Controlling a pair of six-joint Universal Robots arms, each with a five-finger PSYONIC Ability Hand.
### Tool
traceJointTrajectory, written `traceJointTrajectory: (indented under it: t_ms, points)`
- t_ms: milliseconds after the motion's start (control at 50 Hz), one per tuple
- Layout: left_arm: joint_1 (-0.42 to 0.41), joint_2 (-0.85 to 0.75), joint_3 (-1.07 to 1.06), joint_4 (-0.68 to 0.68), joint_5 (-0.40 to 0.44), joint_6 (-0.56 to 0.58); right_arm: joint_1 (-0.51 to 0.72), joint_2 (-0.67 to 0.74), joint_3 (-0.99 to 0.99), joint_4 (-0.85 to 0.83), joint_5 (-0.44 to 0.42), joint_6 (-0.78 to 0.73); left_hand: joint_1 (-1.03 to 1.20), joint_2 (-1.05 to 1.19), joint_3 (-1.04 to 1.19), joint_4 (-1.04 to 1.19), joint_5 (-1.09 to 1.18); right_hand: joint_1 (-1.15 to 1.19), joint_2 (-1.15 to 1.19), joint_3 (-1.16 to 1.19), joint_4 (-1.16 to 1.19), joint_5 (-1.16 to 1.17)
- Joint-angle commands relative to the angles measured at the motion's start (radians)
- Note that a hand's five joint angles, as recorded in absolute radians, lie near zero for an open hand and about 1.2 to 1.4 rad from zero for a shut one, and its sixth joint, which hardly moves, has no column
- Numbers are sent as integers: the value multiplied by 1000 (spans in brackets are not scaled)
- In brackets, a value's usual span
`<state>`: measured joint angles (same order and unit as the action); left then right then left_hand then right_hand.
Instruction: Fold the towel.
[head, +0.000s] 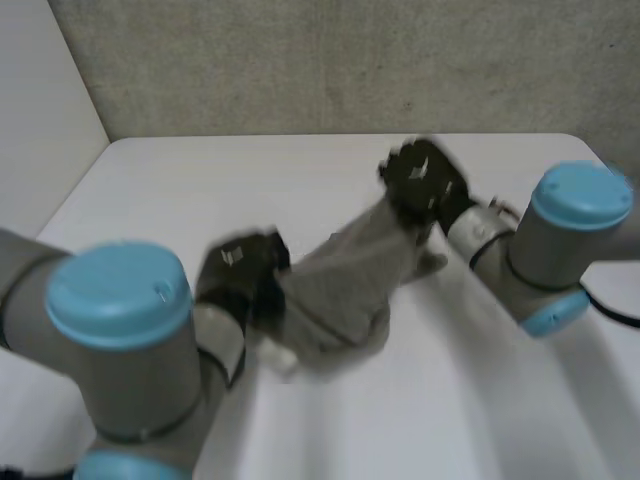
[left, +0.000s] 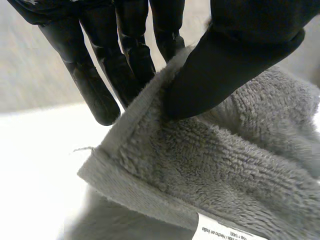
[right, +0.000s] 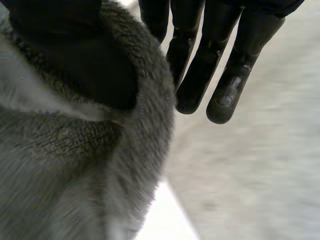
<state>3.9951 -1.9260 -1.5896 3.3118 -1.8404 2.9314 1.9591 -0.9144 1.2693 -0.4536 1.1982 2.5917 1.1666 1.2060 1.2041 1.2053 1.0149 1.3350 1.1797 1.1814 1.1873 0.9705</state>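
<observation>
A grey fluffy towel (head: 345, 285) hangs bunched between my two hands above the white table (head: 180, 190). My left hand (head: 245, 270) holds its near, lower end. In the left wrist view the thumb (left: 235, 55) presses a hemmed towel (left: 225, 165) edge against the straight fingers (left: 95, 85), close to a corner with a white label (left: 225, 232). My right hand (head: 425, 180) holds the far, higher end. In the right wrist view its thumb (right: 75, 55) pinches the towel (right: 60, 165) edge, with the fingers (right: 225, 75) straight behind the cloth.
A grey wall (head: 330, 60) stands behind the table's far edge. Bare tabletop (head: 440, 400) lies in front of the towel and to the far left. My left arm's blue-capped joint (head: 120, 300) covers the near left corner, and the right arm's joint (head: 575, 215) stands at the right.
</observation>
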Motion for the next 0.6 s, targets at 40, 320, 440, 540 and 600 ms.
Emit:
traceJointTrajectory:
  t_ms: [40, 320, 440, 540, 600]
  points:
    - [116, 56, 258, 78, -19, 218, -2, -165, -154, -74, 280, 260, 230, 190, 192, 191, 207, 61, 217, 215, 209, 251]
    - [119, 88, 128, 88, -3, 278, -14, -193, -153, 371, 190, 235, 230, 190, 192, 191, 207, 61, 217, 215, 209, 251]
    - [114, 81, -38, 86, 1, 279, -26, -118, -111, 669, 144, 137, 230, 190, 192, 191, 207, 61, 217, 215, 209, 251]
    - [124, 85, -116, 84, 1, 279, -62, -95, -47, 693, 139, 134, 230, 190, 192, 191, 207, -243, -88, -89, -95, -53]
    - [127, 94, -119, 81, 1, 278, -106, -75, -2, 670, 136, 152, 230, 190, 192, 191, 207, -737, -582, -584, -590, -547]
